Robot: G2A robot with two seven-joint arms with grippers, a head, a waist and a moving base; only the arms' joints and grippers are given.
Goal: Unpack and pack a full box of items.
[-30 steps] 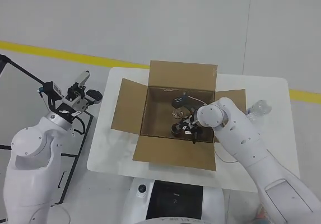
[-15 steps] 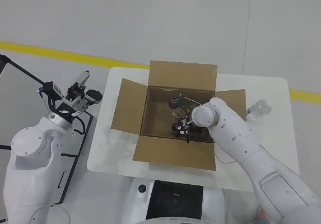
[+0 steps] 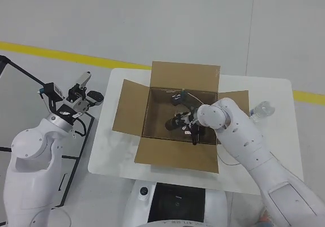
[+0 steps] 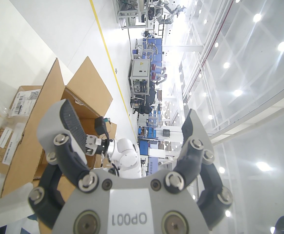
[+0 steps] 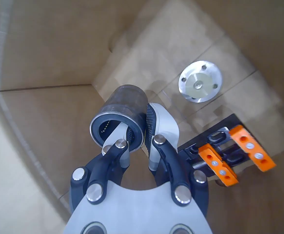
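Observation:
The open cardboard box [image 3: 176,154] stands in the middle of the white table [image 3: 264,170]. My right gripper [image 3: 177,121] is inside it, shut on a dark cylindrical bearing [image 5: 122,108]. One finger sits in the bearing's bore and the other finger [image 5: 156,120] presses on its outer wall. The bearing hangs above the box floor. On that floor lie a silver round flange [image 5: 200,84] and a black clamp with orange jaws [image 5: 229,152]. My left gripper [image 3: 85,86] is open and holds nothing, off the table's left side, pointing sideways [image 4: 128,115].
A clear plastic bottle [image 3: 262,109] lies on the table right of the box. The box flaps [image 3: 125,113] stand spread outward on all sides. A dark frame [image 3: 3,74] stands at the far left.
The right gripper has risen from the box floor with the bearing in it and shifted slightly toward the back wall. The left arm has kept still.

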